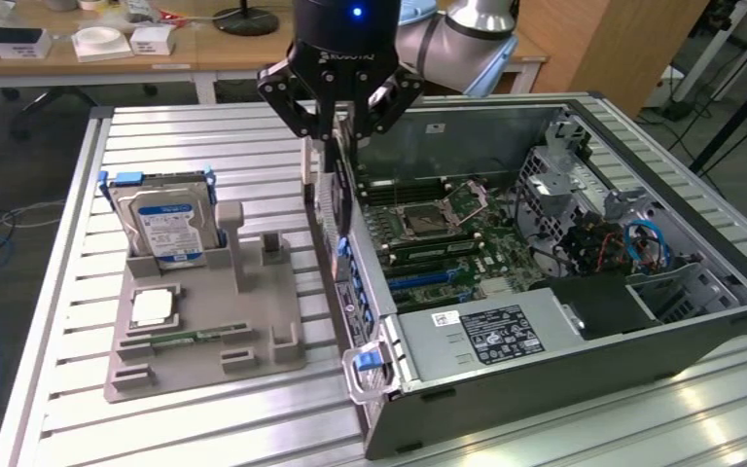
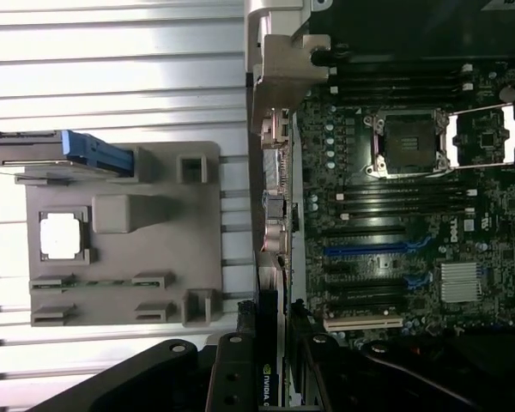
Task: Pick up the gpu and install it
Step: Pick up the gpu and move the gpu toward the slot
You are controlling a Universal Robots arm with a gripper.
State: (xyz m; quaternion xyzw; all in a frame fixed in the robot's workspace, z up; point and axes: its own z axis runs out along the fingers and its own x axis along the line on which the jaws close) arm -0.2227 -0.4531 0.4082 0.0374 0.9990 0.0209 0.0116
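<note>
The ribbed metal table shines; the plastic holder looks matt.

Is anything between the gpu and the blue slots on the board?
No part sits in the blue slots. The gpu, held in the gripper, hangs right at the case's wall, which may lie under it.

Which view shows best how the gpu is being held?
The exterior view: the gpu hangs upright, clamped in the gripper above the open case's edge. The wrist view shows the card edge-on between the fingers.
</note>
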